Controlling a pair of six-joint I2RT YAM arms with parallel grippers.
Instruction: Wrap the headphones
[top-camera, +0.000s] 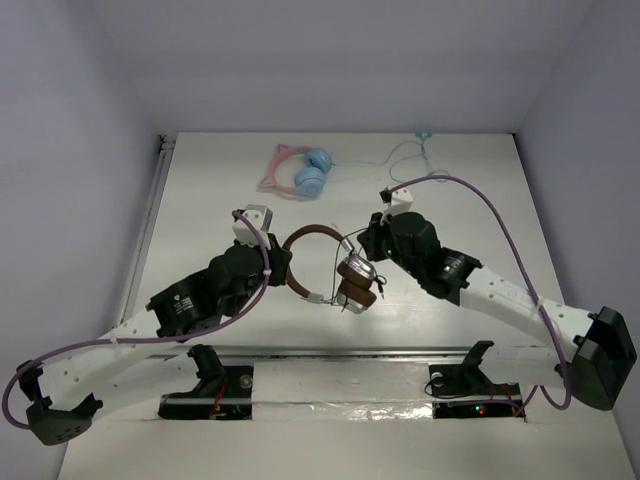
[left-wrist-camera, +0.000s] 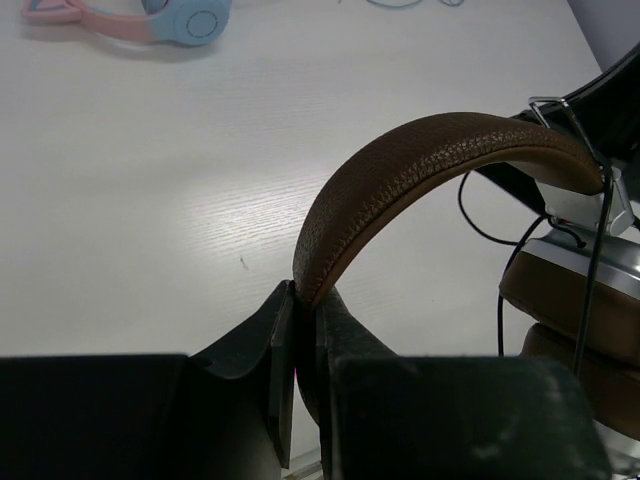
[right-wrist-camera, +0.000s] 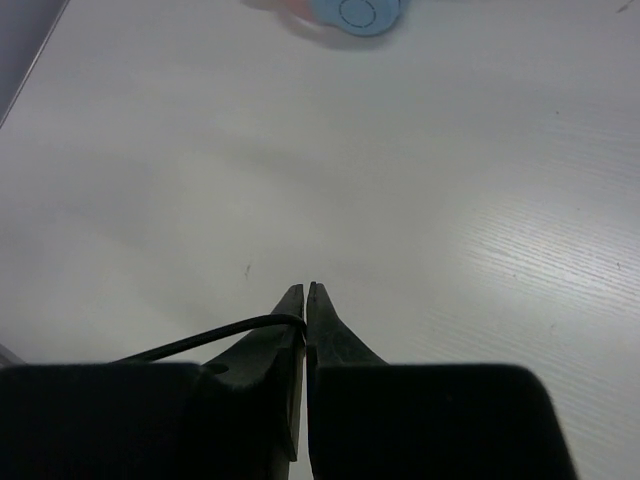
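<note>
The headphones (top-camera: 345, 275) with brown headband (left-wrist-camera: 420, 170) and silver cups with brown pads (left-wrist-camera: 580, 290) are held above the table's middle. My left gripper (top-camera: 283, 262) is shut on the left end of the headband (left-wrist-camera: 305, 292). My right gripper (top-camera: 366, 243) is shut on the thin black cable (right-wrist-camera: 210, 338), just behind the cups; the cable leaves its jaws to the left. Black cable loops hang by the cups (left-wrist-camera: 500, 240).
Pink cat-ear headphones with light blue cups (top-camera: 300, 172) lie at the back of the table, their pale blue cable (top-camera: 405, 155) trailing right. They also show in the left wrist view (left-wrist-camera: 150, 20) and the right wrist view (right-wrist-camera: 345, 12).
</note>
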